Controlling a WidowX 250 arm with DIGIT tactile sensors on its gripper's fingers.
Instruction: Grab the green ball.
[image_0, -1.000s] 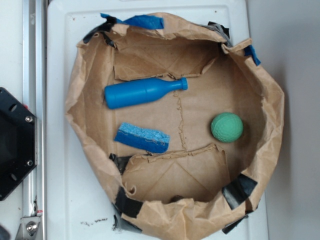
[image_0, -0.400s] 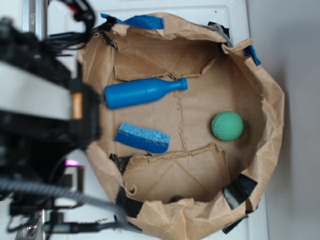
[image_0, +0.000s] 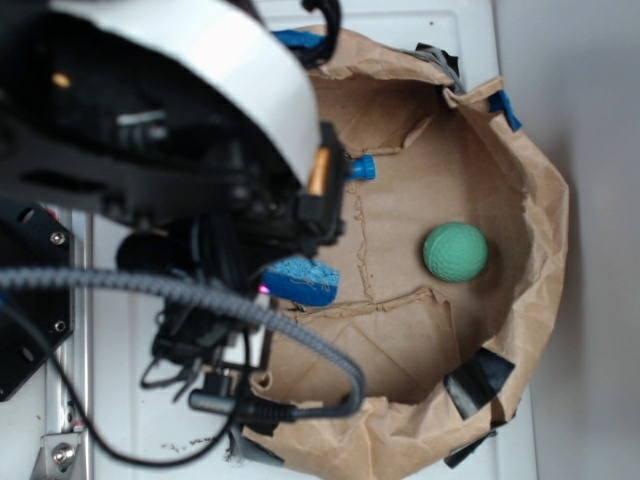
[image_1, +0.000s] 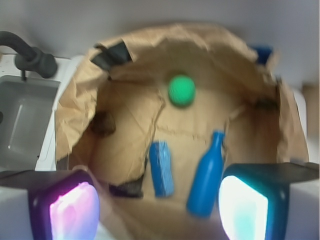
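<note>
Green ball (image_0: 454, 253): rests alone on the floor of the paper bag (image_0: 535, 215), toward its far wall from the arm, untouched.
Blue sponge (image_1: 161, 168): nearer the arm than the ball, well apart from it.
Blue bottle (image_1: 206, 175): lies beside the sponge, neck pointing toward the ball's side of the bag.
Bag walls: rolled down and taped, probably to keep the loose items corralled.
End effector (image_1: 159, 202): spread wide, holding nothing, above the bag's near rim, well short of the ball.
Next move: judged to need a reach past sponge and bottle.
Table (image_0: 140, 330): white, carries the bag.
</note>
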